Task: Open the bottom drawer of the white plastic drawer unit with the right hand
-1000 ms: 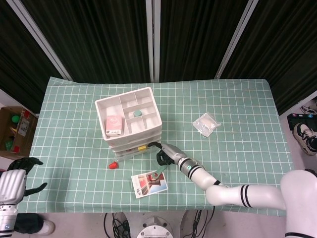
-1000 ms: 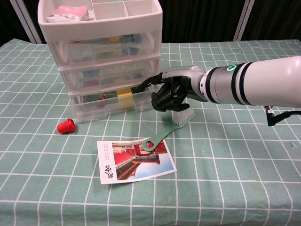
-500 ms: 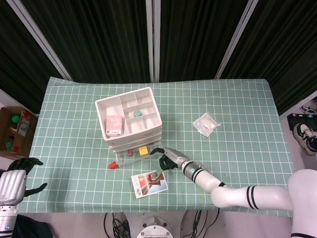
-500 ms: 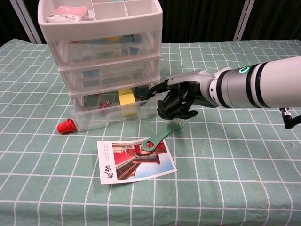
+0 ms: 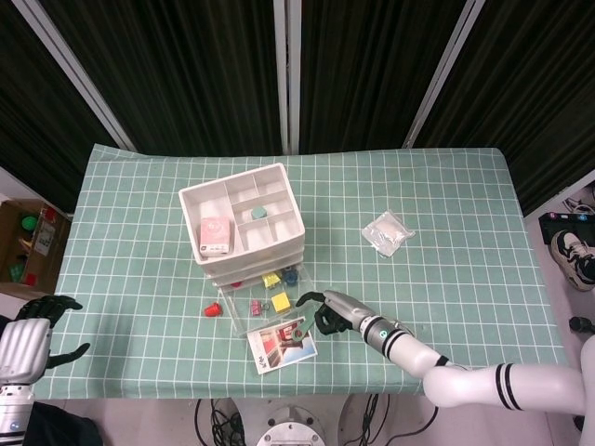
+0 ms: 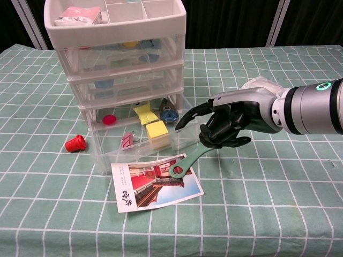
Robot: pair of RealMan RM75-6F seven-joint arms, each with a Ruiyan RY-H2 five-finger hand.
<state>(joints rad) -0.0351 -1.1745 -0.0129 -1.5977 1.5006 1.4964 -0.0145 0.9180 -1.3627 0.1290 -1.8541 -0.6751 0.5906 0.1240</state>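
The white plastic drawer unit [image 5: 244, 223] [image 6: 115, 51] stands left of the table's middle. Its clear bottom drawer [image 5: 263, 306] [image 6: 140, 151] is pulled far out toward the front edge, showing yellow blocks [image 6: 157, 130], a pink clip and other small items. My right hand [image 5: 332, 312] [image 6: 229, 124] is at the drawer's front right corner. One finger reaches onto the drawer's front rim and the rest are curled in. Off the table's near left corner, my left hand [image 5: 39, 331] hangs with fingers spread, holding nothing.
A green brush [image 6: 188, 161] lies under my right hand, its handle over a photo card [image 5: 282, 342] [image 6: 156, 183] in front of the drawer. A red cap [image 5: 213, 309] [image 6: 75, 143] sits left of the drawer. A white packet [image 5: 388, 232] lies at the right.
The bottom drawer has slid out toward the front edge, drawn by my right hand, which moved the same way. The brush and photo card shifted forward a little. The left hand stayed put.
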